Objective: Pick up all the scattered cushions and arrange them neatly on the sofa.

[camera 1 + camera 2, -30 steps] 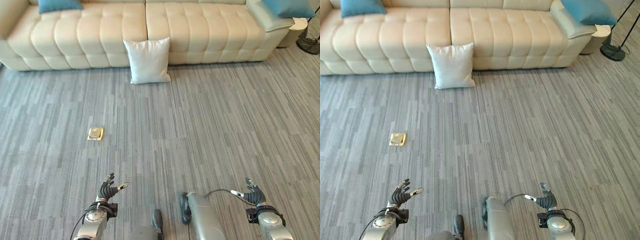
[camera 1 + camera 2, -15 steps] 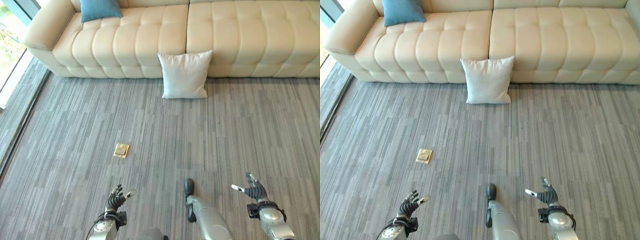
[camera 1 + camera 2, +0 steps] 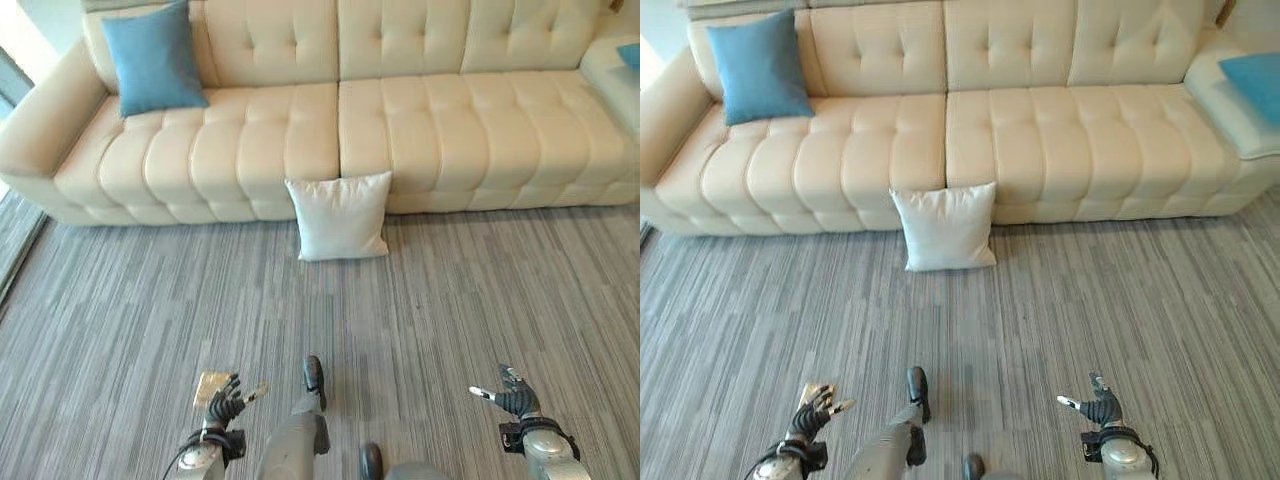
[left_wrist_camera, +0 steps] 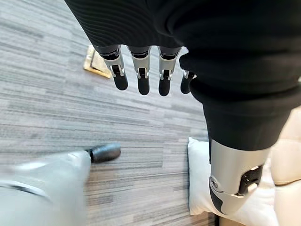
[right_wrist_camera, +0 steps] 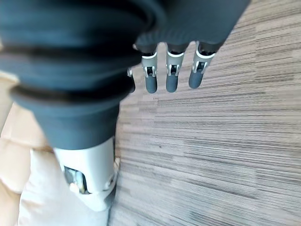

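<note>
**A:** What fills the far part of the scene?

**B:** A long cream tufted sofa point(image 3: 340, 130) runs across the far side, on a grey striped carpet point(image 3: 480, 300). A blue cushion point(image 3: 152, 60) leans upright against the backrest at the sofa's far left end. At the far right end, the corner of a second blue cushion point(image 3: 1252, 85) lies on the armrest.

**A:** Where is the scattered cushion?

**B:** A white cushion point(image 3: 339, 216) stands on the carpet, tilted back so that it leans against the sofa's front, just below the seam between the two middle seat sections. It touches the sofa and is well apart from both hands.

**A:** What are the hands doing?

**B:** The left hand point(image 3: 224, 401) is low in the near left of the scene, above the carpet. Its fingers are spread and relaxed, and it grasps nothing. In the left wrist view its fingers point(image 4: 139, 80) hang straight, with carpet and a brass plate past them. The right hand point(image 3: 513, 396) is in the near right, also released, with fingers extended and the thumb held out to the side. Its own wrist view shows straight fingers point(image 5: 171, 77) over the carpet, holding nothing.

**A:** Anything else on the floor?

**B:** A small brass floor plate point(image 3: 210, 385) sits in the carpet just beside the left hand, partly hidden behind its fingers.
</note>
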Motion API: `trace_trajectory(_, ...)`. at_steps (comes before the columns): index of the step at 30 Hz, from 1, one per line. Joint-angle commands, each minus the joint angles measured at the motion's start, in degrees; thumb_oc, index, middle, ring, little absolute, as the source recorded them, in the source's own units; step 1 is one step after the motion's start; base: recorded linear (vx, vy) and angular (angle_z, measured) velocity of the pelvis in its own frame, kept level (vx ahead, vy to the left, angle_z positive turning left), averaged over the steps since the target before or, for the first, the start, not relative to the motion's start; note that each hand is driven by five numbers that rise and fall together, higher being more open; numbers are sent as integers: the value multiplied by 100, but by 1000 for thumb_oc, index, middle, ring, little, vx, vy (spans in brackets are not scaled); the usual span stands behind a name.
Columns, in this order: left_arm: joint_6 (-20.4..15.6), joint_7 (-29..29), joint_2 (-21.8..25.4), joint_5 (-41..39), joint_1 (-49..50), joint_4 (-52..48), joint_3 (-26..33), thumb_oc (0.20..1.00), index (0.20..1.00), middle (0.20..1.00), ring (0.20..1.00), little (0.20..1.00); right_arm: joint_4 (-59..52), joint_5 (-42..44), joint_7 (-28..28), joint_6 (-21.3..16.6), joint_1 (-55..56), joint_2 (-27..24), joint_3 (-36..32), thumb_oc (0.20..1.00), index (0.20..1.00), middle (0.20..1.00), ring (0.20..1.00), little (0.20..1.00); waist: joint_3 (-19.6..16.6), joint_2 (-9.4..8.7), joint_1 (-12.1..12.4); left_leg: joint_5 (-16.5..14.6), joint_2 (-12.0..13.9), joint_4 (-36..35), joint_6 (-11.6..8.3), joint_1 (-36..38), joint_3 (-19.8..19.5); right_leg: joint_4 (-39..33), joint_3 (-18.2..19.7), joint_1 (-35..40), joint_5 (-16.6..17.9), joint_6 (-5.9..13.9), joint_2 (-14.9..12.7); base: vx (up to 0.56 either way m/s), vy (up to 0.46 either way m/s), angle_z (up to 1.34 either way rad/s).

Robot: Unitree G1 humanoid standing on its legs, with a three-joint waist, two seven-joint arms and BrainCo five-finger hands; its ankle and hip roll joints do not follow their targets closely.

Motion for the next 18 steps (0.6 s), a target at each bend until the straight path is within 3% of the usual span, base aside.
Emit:
trace_trajectory(1, -122, 13, 187, 202, -224, -246, 31, 1000, 1000, 1000, 1000, 1000, -342, -217, 59, -155, -199, -59, -23, 1000, 1000, 1000, 1000, 1000, -97, -138, 169, -395, -2, 130, -186, 313, 238, 1920, -98, -927, 723, 918, -506, 366, 164, -47)
trace_trajectory(2, -122, 13, 186, 202, -225, -246, 31, 1000, 1000, 1000, 1000, 1000, -343, -217, 59, -154, -200, -60, -24, 1000, 1000, 1000, 1000, 1000, -109, -126, 179, -387, 15, 128, -189, 297, 243, 1915, -89, -947, 738, 914, -491, 251, 133, -51)
trace_trajectory(3, -140, 52, 244, 177, -261, -330, 46, 1000, 1000, 1000, 1000, 1000, -460, -237, 77, -167, -265, -20, 35, 1000, 1000, 1000, 1000, 1000, -9, -141, 129, -603, -38, 138, -46, 550, 334, 2794, -116, -1380, 1296, 1143, -624, 160, 89, -40)
trace_trajectory(4, -140, 52, 243, 177, -263, -329, 45, 1000, 1000, 1000, 1000, 1000, -459, -237, 77, -166, -266, -21, 34, 1000, 1000, 1000, 1000, 1000, -20, -127, 139, -596, -19, 137, -50, 534, 339, 2783, -109, -1397, 1315, 1138, -607, 365, 182, -22)
trace_trajectory(5, -151, 89, 271, 225, -348, -263, 22, 1000, 1000, 1000, 1000, 1000, -457, -250, 93, -184, -341, 33, 95, 1000, 1000, 1000, 1000, 1000, 89, -42, 72, -810, -14, 100, 48, 920, 363, 3349, -303, -1863, 1265, 1080, -659, 194, 90, -4)
trace_trajectory(7, -158, 102, 269, 225, -385, -205, 30, 1000, 1000, 1000, 1000, 1000, -442, -252, 114, -171, -374, 38, 129, 1000, 1000, 1000, 1000, 1000, 123, 8, 41, -878, -9, 67, 65, 1064, 339, 3350, -435, -2083, 1173, 1009, -650, 277, 95, 2)
trace_trajectory(9, -184, 127, 267, 138, -397, -195, 52, 1000, 1000, 1000, 1000, 1000, -394, -200, 112, -165, -476, -4, 207, 1000, 1000, 1000, 1000, 1000, 202, 104, -87, -1046, -23, -105, 15, 1497, 242, 2614, -912, -2606, 680, 832, -555, 503, 38, 15)
trace_trajectory(11, -162, 143, 248, 124, -403, -182, 50, 1000, 1000, 1000, 1000, 1000, -368, -175, 98, -142, -531, -47, 244, 1000, 1000, 1000, 1000, 1000, 280, 74, -176, -1178, -96, -165, -7, 1752, 168, 1905, -1096, -2806, 776, 854, -528, 343, -37, -4)
trace_trajectory(12, -162, 143, 247, 124, -403, -182, 50, 1000, 1000, 1000, 1000, 1000, -368, -175, 98, -142, -532, -47, 245, 1000, 1000, 1000, 1000, 1000, 286, 75, -178, -1178, -94, -165, -8, 1758, 166, 1900, -1099, -2797, 777, 854, -527, 374, -83, 13)
trace_trajectory(13, -161, 164, 215, 155, -432, -68, 81, 1000, 1000, 1000, 1000, 1000, -343, -166, 90, -123, -543, -73, 257, 1000, 1000, 1000, 1000, 1000, 334, 35, -281, -1324, -185, -242, -37, 2010, 42, 1126, -1044, -3013, 1022, 935, -446, 389, -106, 24)
trace_trajectory(14, -162, 179, 204, 189, -458, -30, 114, 1000, 1000, 1000, 1000, 1000, -341, -184, 93, -110, -541, -84, 253, 1000, 1000, 1000, 1000, 1000, 339, 24, -316, -1382, -209, -268, -72, 2107, -27, 837, -1029, -3109, 1153, 1000, -448, 389, -106, 30)
trace_trajectory(18, -196, 120, 179, 301, -448, 51, 75, 1000, 1000, 1000, 1000, 1000, -373, -237, 107, -93, -448, -144, 239, 1000, 1000, 1000, 1000, 1000, 313, 10, -429, -1738, -298, -139, -115, 2455, -216, 610, -1066, -3235, 1337, 1049, -589, 392, -161, 22)
